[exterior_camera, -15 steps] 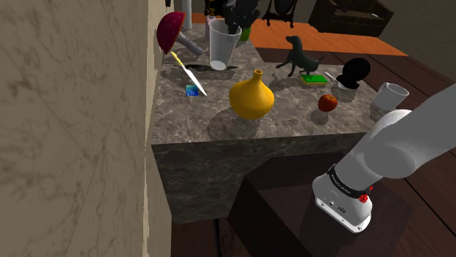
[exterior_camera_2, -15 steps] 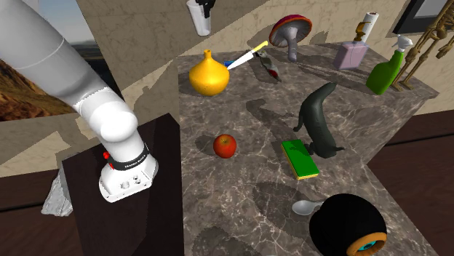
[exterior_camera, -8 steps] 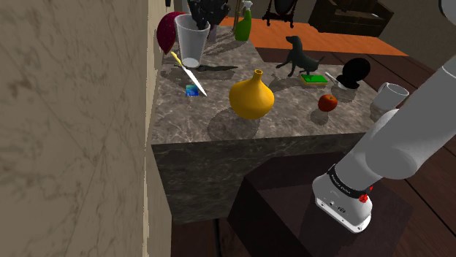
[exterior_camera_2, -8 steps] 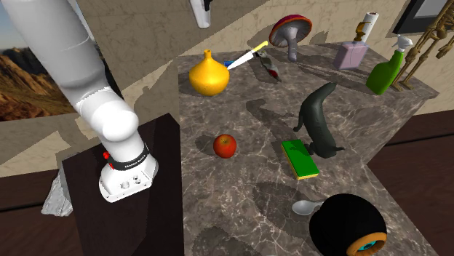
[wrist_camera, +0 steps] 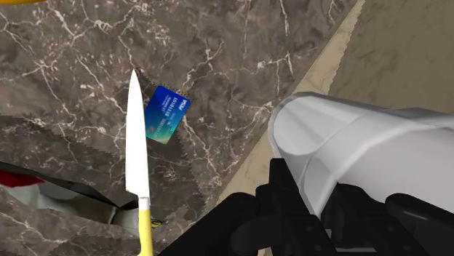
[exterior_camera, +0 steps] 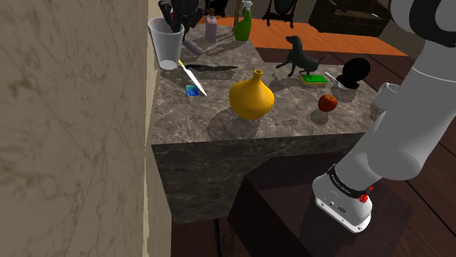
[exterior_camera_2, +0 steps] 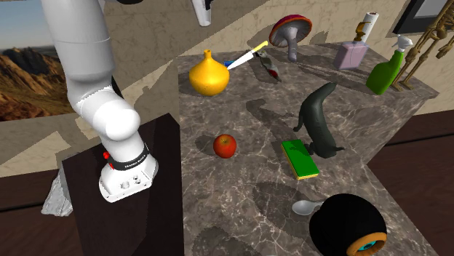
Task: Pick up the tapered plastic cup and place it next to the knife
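A whitish tapered cup hangs in the air at the far end of the marble counter, by the beige wall. My gripper is shut on its rim from above. In the wrist view the cup lies between my black fingers, over the counter's edge. The knife, with a white blade and yellow handle, lies flat on the counter beside the cup, a blue card between them. In the second exterior view the cup hangs above the knife.
A yellow vase, red apple, black dog figure, green sponge and white mug stand on the counter. A red-capped mushroom, pink bottle and green spray bottle stand at the far end.
The gripper has carried the cup toward the shoulder view's left, from in front of the mushroom to above the counter's edge by the wall. The arm has swung upright.
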Tool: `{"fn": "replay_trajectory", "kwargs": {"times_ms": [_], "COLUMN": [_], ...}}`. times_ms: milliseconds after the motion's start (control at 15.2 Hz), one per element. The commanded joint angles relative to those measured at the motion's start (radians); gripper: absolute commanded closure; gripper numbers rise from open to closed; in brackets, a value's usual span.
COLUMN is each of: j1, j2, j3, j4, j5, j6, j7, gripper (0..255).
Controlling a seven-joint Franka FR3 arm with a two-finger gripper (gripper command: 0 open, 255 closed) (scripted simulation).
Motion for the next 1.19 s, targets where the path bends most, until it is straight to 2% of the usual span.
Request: {"fn": "replay_trajectory", "kwargs": {"times_ms": [0,1122], "j1": [-0.001,-0.005], "j2": [-0.002,0.005], "j3": [0.0,-0.004], "j4": [-0.027,-0.247], "j5": [0.001,0.001], "j6": [0.027,0.253], "j7": [-0.001,-0.009], "gripper": [255,255]}}
